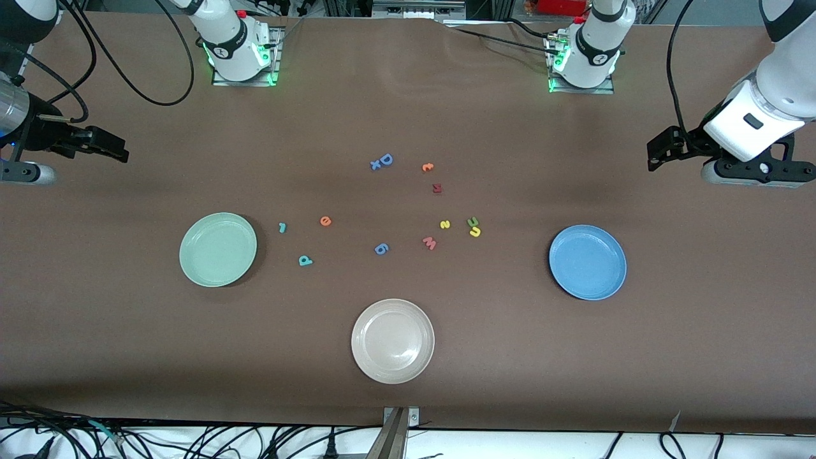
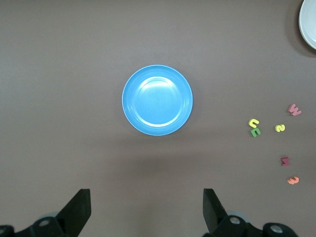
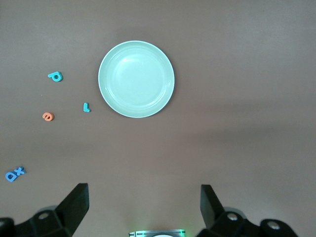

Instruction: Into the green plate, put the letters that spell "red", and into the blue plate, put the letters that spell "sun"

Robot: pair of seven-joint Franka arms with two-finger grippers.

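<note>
The green plate (image 1: 218, 249) (image 3: 136, 79) lies empty toward the right arm's end. Beside it on the cloth are the teal r (image 1: 282, 227) (image 3: 86, 107), orange e (image 1: 326, 221) (image 3: 48, 116) and teal d (image 1: 305, 260) (image 3: 55, 76). The blue plate (image 1: 587, 262) (image 2: 157, 100) lies empty toward the left arm's end. The yellow s (image 1: 445, 224) (image 2: 280, 128), yellow u (image 1: 475, 232) (image 2: 253, 122) and green n (image 1: 473, 221) (image 2: 256, 132) lie mid-table. My right gripper (image 1: 118, 151) (image 3: 144, 210) and left gripper (image 1: 653, 153) (image 2: 146, 212) hang open and empty over bare cloth at the table's ends.
A beige plate (image 1: 393, 341) sits nearest the front camera. Other loose letters: blue D with an x (image 1: 382, 161), an orange c-like one (image 1: 428, 167), a dark red one (image 1: 437, 188), a pink w (image 1: 429, 243) and a blue one (image 1: 380, 248).
</note>
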